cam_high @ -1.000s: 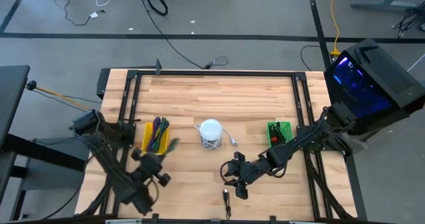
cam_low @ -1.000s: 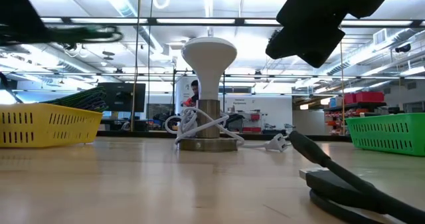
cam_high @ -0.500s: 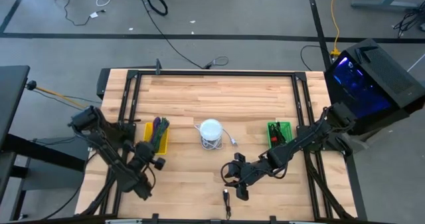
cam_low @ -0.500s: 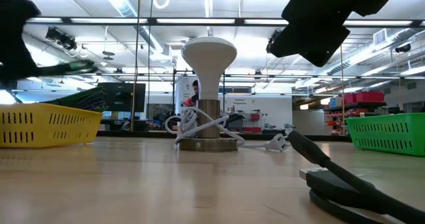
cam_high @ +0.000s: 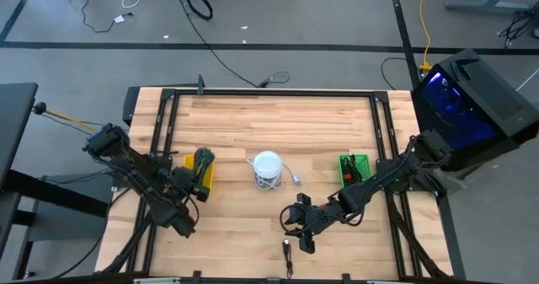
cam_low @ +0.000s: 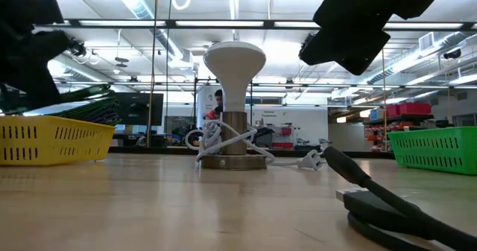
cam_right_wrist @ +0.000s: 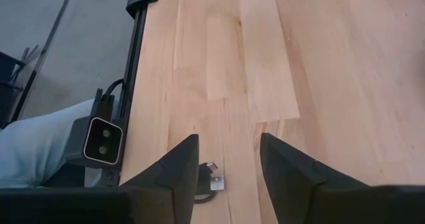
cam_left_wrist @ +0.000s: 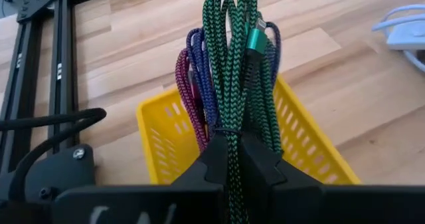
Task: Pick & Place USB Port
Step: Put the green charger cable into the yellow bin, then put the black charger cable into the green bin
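My left gripper point(cam_left_wrist: 229, 159) is shut on a bundle of green braided USB cable point(cam_left_wrist: 232, 58) over the yellow basket point(cam_left_wrist: 312, 151), which holds purple and red cables point(cam_left_wrist: 192, 84). In the high view the gripper point(cam_high: 190, 183) stands at the basket's near side point(cam_high: 206, 179). My right gripper point(cam_right_wrist: 229, 163) is open and empty. It hovers near the table's front middle point(cam_high: 295, 221), above a black USB cable point(cam_high: 288, 250) that lies on the wood; the cable's plug point(cam_right_wrist: 214, 180) shows between its fingers. My left gripper pinches several strands of the green cable bundle point(cam_left_wrist: 229, 134) between its two fingers. The fingers lie along the strands, slanting toward the basket from its near side. The bundle reaches out past the fingertips over the basket; whether its far end rests on the other cables I cannot tell.
A white lamp point(cam_high: 267, 168) with a coiled white cord stands at the table's middle. A green basket point(cam_high: 354, 168) stands to the right, under the right arm. Black rails point(cam_high: 164, 132) frame the table. The black cable lies close before the low camera point(cam_low: 380, 206).
My left gripper has carried the green cable from the front left toward the far edge and the yellow basket, turning as it went and coming down, so the bundle now points over the basket. It has stayed shut on the cable.
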Controlling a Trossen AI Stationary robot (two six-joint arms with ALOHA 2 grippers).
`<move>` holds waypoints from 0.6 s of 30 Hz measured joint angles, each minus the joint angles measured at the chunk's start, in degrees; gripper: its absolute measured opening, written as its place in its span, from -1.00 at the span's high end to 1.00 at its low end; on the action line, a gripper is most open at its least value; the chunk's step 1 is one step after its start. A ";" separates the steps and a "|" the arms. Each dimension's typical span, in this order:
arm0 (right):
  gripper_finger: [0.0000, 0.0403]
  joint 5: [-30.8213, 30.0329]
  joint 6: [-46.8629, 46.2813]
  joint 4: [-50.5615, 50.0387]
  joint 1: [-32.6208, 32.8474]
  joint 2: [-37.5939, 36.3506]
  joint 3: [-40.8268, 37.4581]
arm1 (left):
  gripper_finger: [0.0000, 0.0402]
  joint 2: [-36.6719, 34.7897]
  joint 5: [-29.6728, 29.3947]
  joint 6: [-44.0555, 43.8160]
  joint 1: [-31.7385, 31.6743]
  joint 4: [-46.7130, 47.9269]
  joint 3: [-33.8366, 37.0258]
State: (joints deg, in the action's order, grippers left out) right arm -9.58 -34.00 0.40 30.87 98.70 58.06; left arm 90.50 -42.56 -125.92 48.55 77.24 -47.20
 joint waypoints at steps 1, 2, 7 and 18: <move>0.19 0.00 0.00 0.00 0.00 0.00 0.00 | 0.90 0.00 0.02 0.06 -0.25 -0.34 0.48; 0.19 0.02 0.00 0.00 0.00 0.00 0.00 | 0.90 0.00 0.30 0.10 -0.59 -0.84 0.78; 0.19 0.00 0.02 -0.02 0.00 0.00 0.00 | 0.86 0.00 0.09 0.34 -0.96 -2.19 1.01; 0.19 -0.04 0.43 0.01 -0.06 0.00 0.00 | 0.30 -0.21 1.32 0.58 -1.16 -1.76 1.00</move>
State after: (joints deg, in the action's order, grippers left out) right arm -9.63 -33.57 0.41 30.82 98.70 58.06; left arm 90.29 -41.25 -125.34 47.40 75.49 -46.20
